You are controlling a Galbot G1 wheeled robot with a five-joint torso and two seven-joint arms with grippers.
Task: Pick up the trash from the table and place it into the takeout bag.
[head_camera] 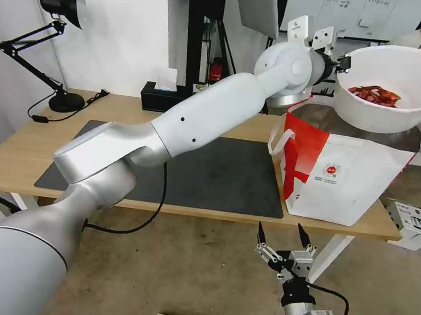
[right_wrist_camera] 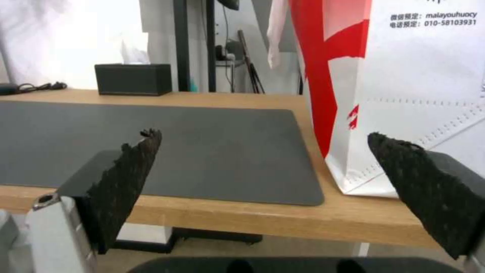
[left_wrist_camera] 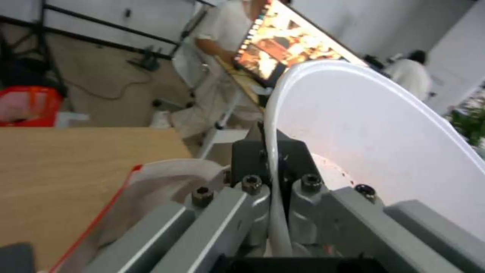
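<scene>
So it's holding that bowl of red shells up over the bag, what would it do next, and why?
Probably lower it straight down. The left gripper pinches the rim of the white bowl, which hangs above the open top of the takeout bag, with red shells inside. The right gripper hangs open below the table edge, idle.

Your left arm (head_camera: 200, 115), crossing from lower left to upper centre, is glossy white with silver-grey joints and two small black dots. At lower right, the right gripper (head_camera: 283, 234) has black pointed fingers (right_wrist_camera: 126, 178), grey metal knuckles, a trailing black cable.
</scene>
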